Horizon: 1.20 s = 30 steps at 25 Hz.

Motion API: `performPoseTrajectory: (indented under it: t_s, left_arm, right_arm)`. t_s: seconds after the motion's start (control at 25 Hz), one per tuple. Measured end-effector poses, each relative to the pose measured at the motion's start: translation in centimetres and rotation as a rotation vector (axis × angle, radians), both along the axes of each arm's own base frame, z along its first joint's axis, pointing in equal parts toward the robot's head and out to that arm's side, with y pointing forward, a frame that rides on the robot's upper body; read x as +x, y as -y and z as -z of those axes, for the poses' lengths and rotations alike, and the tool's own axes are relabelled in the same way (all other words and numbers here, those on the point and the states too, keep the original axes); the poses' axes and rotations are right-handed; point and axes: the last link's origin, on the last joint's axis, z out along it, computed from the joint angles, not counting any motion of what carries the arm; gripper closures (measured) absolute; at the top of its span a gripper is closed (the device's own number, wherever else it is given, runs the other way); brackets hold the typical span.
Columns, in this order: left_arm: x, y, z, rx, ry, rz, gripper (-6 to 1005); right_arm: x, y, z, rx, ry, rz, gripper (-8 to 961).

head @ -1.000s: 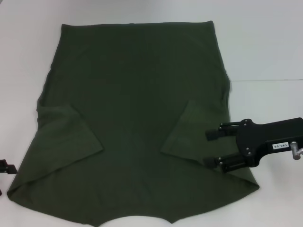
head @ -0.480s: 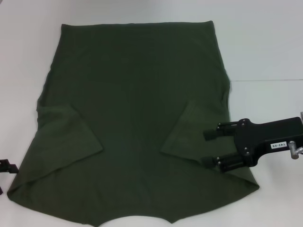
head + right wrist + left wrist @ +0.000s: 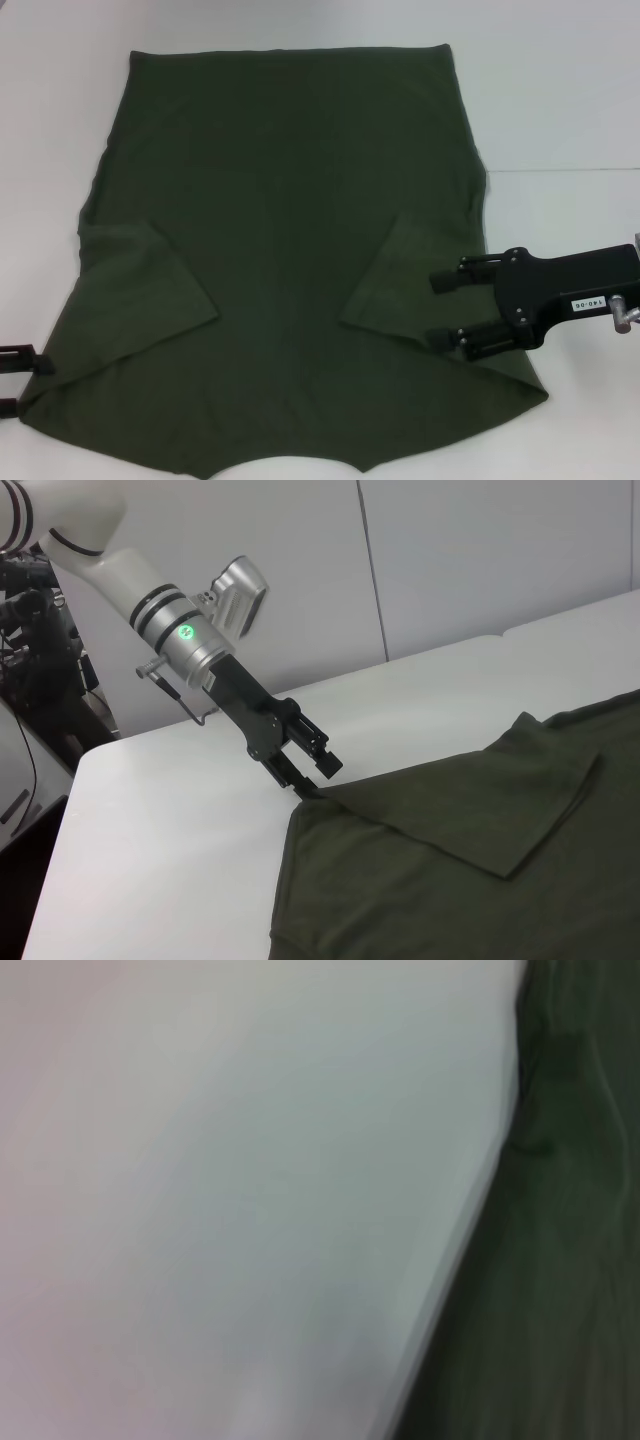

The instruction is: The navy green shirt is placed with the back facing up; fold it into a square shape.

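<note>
I have the shirt (image 3: 285, 250) filling most of the head view, dark olive green, plain side up, no print showing. It lies flat on the white table, the straight hem along the top of the frame and the collar end at the bottom edge, where a curved notch cuts into the cloth at bottom centre. Both short sleeves are folded inward over the body: one makes a slanted flap at lower left, the other a slanted flap at lower right. The cloth widens toward the bottom of the frame, and the lower corners reach out past the sleeves.
</note>
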Motion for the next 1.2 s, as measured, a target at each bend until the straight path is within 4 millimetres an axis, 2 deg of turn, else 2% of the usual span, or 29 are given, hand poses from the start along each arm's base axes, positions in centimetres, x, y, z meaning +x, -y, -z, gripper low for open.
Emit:
performPoseTrajectory:
  t_s: [0.48,0.84,1.2]
  left_arm:
    - [1.2,-0.8,1.3,-0.039,0.034,0.041,217]
    - [3.3,-2.4,2.6,-0.055,0.083,0.105,214]
    - [5.3,-4.2,3.0,-0.048,0.108,0.162,214]
  right_arm:
    - [0.0,0.0,-0.1,0.004,-0.003,0.001,54]
    - [0.1,0.0,-0.1,0.005,-0.002,0.002,54]
    - [0.0,-0.1,-0.1,0.008,-0.002,0.002,54]
